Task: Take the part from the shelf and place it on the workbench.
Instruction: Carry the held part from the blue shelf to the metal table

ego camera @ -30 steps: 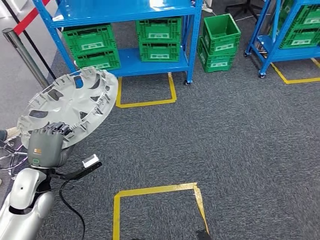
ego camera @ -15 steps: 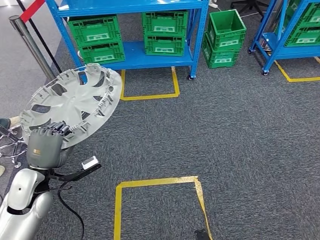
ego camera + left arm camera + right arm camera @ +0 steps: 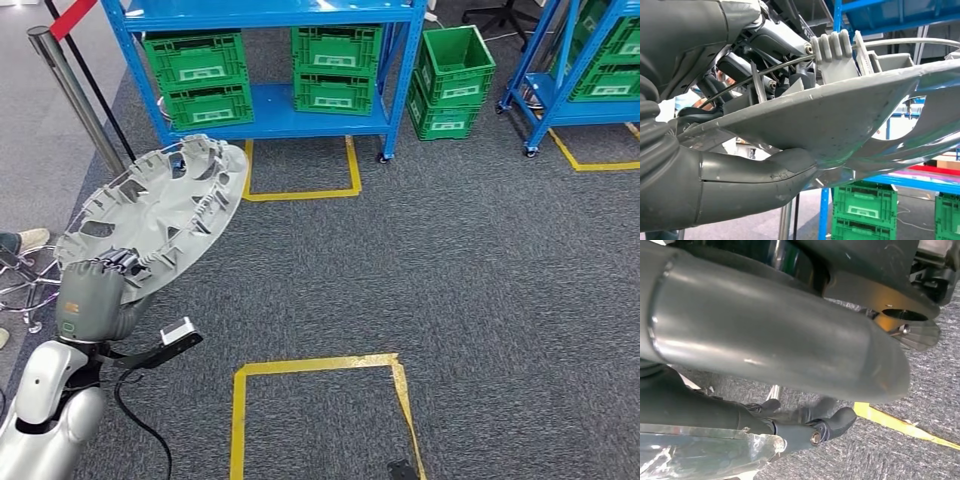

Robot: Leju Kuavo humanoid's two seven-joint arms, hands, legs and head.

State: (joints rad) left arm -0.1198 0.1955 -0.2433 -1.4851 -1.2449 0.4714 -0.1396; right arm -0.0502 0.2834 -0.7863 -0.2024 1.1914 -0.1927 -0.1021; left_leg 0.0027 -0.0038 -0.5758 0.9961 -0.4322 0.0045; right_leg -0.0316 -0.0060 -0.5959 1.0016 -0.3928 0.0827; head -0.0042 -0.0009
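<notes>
1 part in play: a grey wheel cover, carried at the left of the head view by the left hand. Fingers are clamped on its near rim, thumb under and the rest over the ribbed inner face, as the left wrist view shows with the thumb pressed along the underside of the wheel cover. The disc tilts, far edge higher, inner side up; gripping at the rim likely keeps the broad face out ahead of the body and off the arm. It hangs in the air above the carpet, well apart from any surface.

Left edge: a grey stanchion post with red tape, and a shoe of a person standing near.

Centre: a blue shelf holding 4 green crates on its low tier, with a yellow tape square on the floor in front. A second tape square lies nearer the robot, probably a standing mark.

Right: 2 stacked green crates on the floor, then another blue rack with more crates.

Right hand hangs low over the carpet; dark fingers show, but whether they are apart or curled I cannot tell.

No workbench in sight, so the carry looks midway, placement not yet begun.
</notes>
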